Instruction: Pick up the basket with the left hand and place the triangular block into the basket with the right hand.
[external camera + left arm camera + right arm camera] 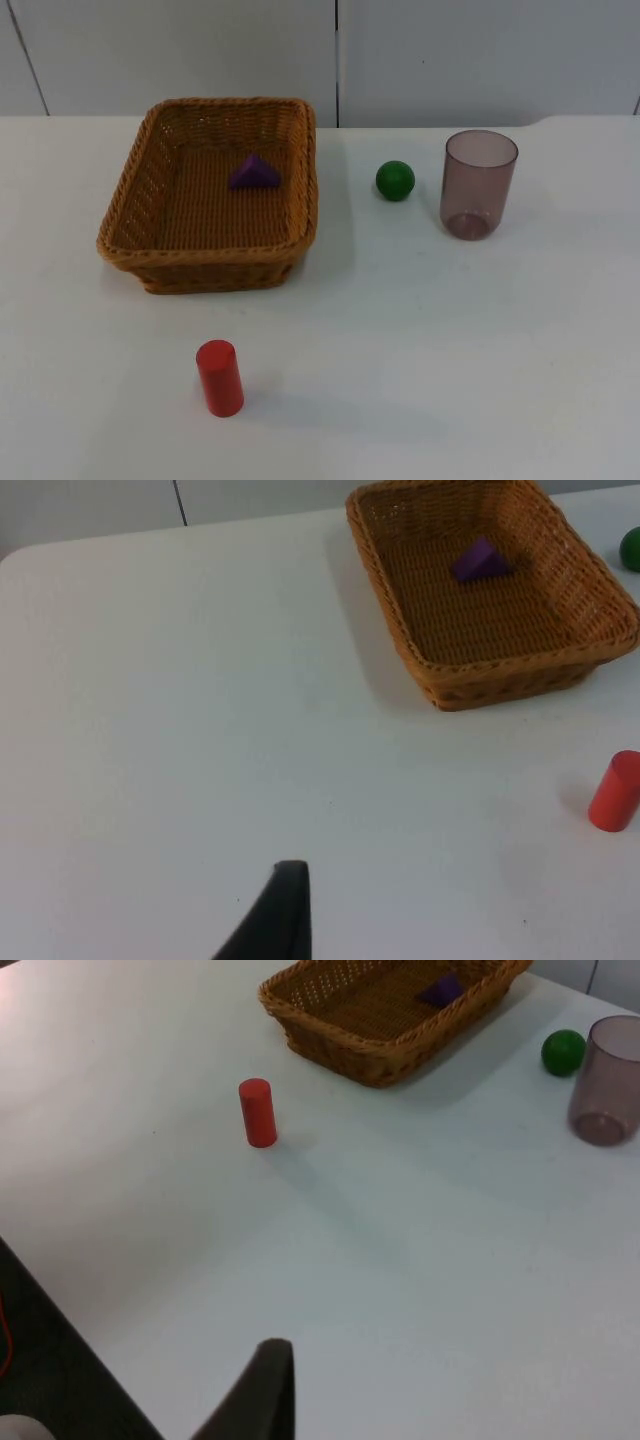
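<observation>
A woven brown basket (pixel 205 255) stands on the white table at the back left. A purple triangular block (pixel 254 173) lies inside it, toward its far side. In the left wrist view the basket (pixel 520 665) with the block (pixel 478 560) is well away from my left gripper (pixel 285 920), which hangs over bare table. My right gripper (pixel 262 1395) is near the table's edge, far from the basket (pixel 370 1055) and the block (pixel 440 990). Neither gripper holds anything that I can see.
A red cylinder (pixel 220 377) stands upright in front of the basket. A green ball (pixel 395 180) and a translucent purple cup (pixel 478 184) sit to the basket's right. The grey partition wall (pixel 200 50) closes the back. The table edge (pixel 60 1310) runs beside my right gripper.
</observation>
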`<action>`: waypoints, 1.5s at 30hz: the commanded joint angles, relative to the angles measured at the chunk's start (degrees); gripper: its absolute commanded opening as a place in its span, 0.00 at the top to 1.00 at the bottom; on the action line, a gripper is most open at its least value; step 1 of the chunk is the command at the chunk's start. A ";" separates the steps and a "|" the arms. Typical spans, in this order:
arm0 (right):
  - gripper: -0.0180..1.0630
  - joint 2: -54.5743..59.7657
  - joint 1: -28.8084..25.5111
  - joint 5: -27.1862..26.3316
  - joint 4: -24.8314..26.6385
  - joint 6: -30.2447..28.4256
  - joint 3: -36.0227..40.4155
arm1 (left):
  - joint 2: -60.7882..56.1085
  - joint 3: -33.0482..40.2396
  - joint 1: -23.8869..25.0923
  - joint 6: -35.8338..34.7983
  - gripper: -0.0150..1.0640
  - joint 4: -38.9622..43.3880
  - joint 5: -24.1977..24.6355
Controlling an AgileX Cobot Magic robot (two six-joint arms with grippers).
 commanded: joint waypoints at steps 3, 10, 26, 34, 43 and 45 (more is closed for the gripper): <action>0.01 -0.15 -0.07 -0.85 0.35 -0.45 0.52 | -0.22 0.18 -0.40 0.09 0.01 -0.37 -0.47; 0.01 -0.15 -0.07 -0.85 0.35 -0.45 0.52 | -0.22 0.18 -0.40 -0.01 0.01 -0.78 -0.47; 0.01 -0.15 -25.82 -0.85 0.35 -0.45 0.52 | -0.22 0.18 -0.40 0.15 0.01 -0.05 -0.47; 0.01 -0.15 -37.18 -0.85 0.35 -0.33 0.52 | -0.22 0.18 -0.40 0.15 0.01 0.07 -0.47; 0.01 -0.15 -41.17 -0.85 0.35 -0.33 0.52 | -0.22 0.18 -0.40 0.15 0.01 0.07 -0.47; 0.01 -0.15 -41.17 -0.85 0.35 -0.33 0.52 | -0.22 0.18 -0.40 0.15 0.01 0.07 -0.47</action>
